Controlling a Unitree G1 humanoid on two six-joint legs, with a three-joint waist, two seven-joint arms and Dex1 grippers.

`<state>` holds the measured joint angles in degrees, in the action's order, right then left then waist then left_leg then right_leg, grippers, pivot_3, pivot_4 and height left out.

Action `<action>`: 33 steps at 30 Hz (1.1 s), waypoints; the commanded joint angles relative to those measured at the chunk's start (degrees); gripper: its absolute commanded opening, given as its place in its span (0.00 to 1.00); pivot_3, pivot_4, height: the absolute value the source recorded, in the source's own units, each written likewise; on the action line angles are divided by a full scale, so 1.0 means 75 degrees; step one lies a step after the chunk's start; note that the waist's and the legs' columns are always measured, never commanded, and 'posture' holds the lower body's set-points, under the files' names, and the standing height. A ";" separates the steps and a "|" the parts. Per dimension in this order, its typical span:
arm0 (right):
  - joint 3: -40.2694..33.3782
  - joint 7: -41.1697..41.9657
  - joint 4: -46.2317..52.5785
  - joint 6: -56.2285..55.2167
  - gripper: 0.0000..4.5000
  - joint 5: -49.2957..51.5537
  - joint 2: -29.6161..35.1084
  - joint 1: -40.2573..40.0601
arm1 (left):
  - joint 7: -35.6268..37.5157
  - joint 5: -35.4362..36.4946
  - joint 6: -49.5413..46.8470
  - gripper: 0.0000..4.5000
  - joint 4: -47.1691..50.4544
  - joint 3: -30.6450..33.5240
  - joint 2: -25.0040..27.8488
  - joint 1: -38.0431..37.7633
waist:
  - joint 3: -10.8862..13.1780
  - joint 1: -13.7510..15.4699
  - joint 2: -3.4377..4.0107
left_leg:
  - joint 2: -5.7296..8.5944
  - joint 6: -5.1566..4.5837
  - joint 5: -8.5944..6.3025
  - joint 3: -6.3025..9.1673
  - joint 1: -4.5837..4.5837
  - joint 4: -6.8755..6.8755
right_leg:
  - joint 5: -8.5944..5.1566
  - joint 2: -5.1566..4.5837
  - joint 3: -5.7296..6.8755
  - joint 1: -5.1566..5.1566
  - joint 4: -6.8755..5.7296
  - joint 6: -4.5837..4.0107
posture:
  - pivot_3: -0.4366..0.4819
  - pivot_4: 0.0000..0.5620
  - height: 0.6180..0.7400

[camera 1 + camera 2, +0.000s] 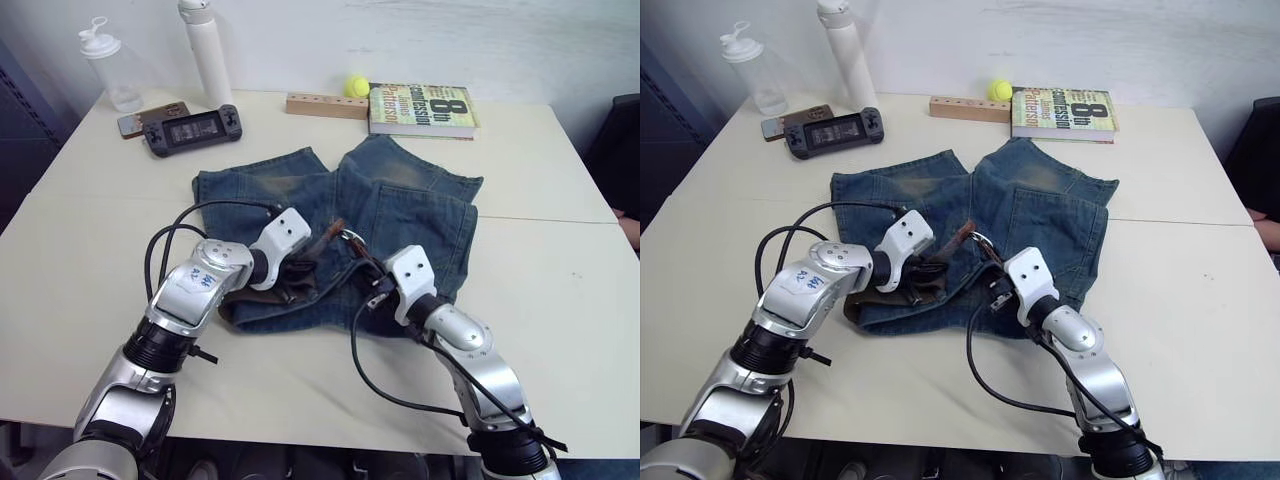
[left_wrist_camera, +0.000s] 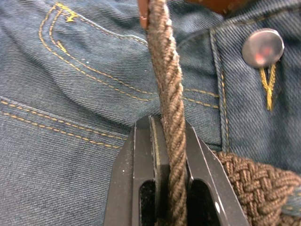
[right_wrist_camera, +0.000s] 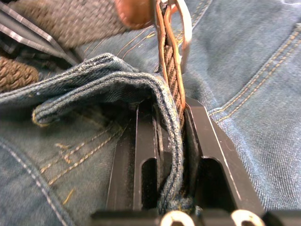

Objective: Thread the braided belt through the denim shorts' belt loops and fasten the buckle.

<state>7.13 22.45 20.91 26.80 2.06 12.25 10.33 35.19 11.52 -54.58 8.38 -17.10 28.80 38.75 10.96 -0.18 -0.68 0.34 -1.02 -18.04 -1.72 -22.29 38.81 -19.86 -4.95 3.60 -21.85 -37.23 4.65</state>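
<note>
We see the denim shorts (image 1: 400, 215) flat in the middle of the table (image 1: 560, 290). Our left end effector (image 2: 168, 155) pinches the braided belt (image 2: 169, 94). Our right end effector (image 3: 171, 141) pinches belt and denim together, near the buckle (image 3: 184, 28).

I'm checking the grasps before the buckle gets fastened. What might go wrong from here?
The right end effector pinches a fold of the denim shorts together with the braided belt, so pulling may drag the fabric along. The left end effector holds the belt edge-on, so it may twist near the buckle.
</note>
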 commanded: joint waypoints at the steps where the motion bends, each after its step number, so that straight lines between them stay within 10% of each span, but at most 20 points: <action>1: -0.0419 -0.0291 0.0410 0.0222 0.01 0.0379 -0.0233 0.0066 | 0.0011 -0.0170 0.0247 0.00 0.0239 -0.0026 0.0038 0.0064 | 0.0000 0.0007 0.0000 | 0.0000 0.0000 0.0000 -0.0003 0.0000 0.0000 | 0.0000 0.0000 -0.0003 -0.0003 -0.0002 0.0000 | 0.48 0.27 0.98; 19: -0.1567 -0.1546 0.0593 0.2972 0.01 0.1809 -0.1037 0.0912 | 0.0067 -0.0272 0.0240 0.00 0.0312 0.0055 0.0028 0.0036 | 0.0000 -0.0009 0.0000 | 0.0002 0.0000 0.0000 -0.0062 -0.0016 -0.0003 | 0.0000 0.0004 -0.0085 -0.0086 -0.0067 0.0000 | 0.48 0.27 0.98; 24: -0.3666 -0.3568 0.0741 0.3567 0.01 0.2818 -0.2704 0.1751 | 0.0049 -0.0286 0.0230 0.00 0.0294 0.0102 0.0016 0.0021 | -0.0001 -0.0008 0.0000 | 0.0001 0.0001 0.0000 -0.0061 -0.0017 -0.0013 | 0.0000 0.0005 -0.0091 -0.0095 -0.0072 -0.0001 | 0.48 0.27 0.98; 33: -0.1489 -0.2132 0.1336 0.4056 0.01 0.3014 -0.1322 0.1304 | -0.0022 -0.0272 0.0104 0.00 0.0386 0.0136 -0.0036 -0.0034 | -0.0001 -0.0060 0.0000 | 0.0007 -0.0001 -0.0001 -0.0062 -0.0015 -0.0035 | 0.0000 0.0020 -0.0124 -0.0105 -0.0069 -0.0001 | 0.48 0.27 0.98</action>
<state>-5.14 5.07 27.54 57.88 23.42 1.57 20.15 35.13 9.61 -53.77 9.08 -16.81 28.55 38.42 10.96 -0.63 -0.68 0.37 -1.01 -18.04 -2.18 -22.41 38.55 -19.86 -4.78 2.66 -22.66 -37.75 4.65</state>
